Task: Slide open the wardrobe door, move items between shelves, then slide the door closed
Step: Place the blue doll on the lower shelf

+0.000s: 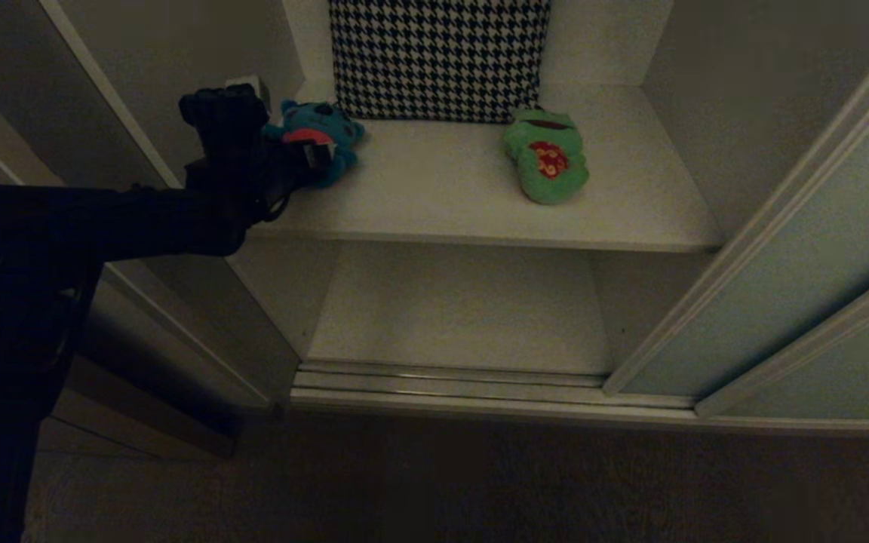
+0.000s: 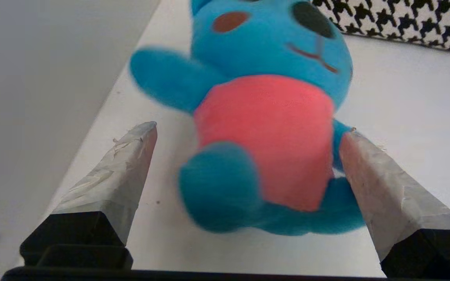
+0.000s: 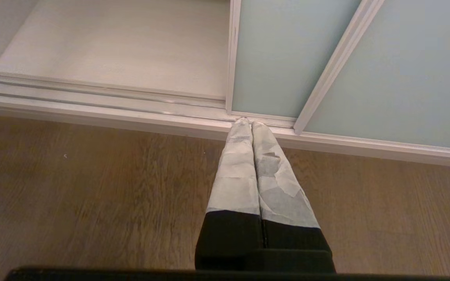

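No readable brand or text anywhere; the only markings are a red pattern on the green frog (image 1: 545,154) and the houndstooth print on the cushion (image 1: 438,56). Sliding wardrobe door (image 1: 804,249) is pushed to the right, so the compartment is open. Upper shelf (image 1: 442,204) carries both toys: blue bear (image 1: 321,136) at its left end near the side wall, frog toward the right, well apart from the bear, cushion propped against the back between and behind them. Lower shelf (image 1: 465,309) is bare, with the door track along its front edge. Left gripper (image 1: 306,154) reaches in from the left at upper-shelf level; jaws spread wide, straddling the bear, not clamped. Left wrist view gives what the head view hides: left fingertip (image 2: 131,156) has a clear gap to the toy, while the other fingertip (image 2: 369,164) sits right at the bear's side, contact uncertain. It also shows little room between the bear and the wall. Right gripper (image 3: 251,123) shows only in its own wrist view: jaws pressed together, holding nothing, pointing down toward the door rail above the wooden floor (image 3: 92,187). Open shelf space lies between the two toys and along the front edge.
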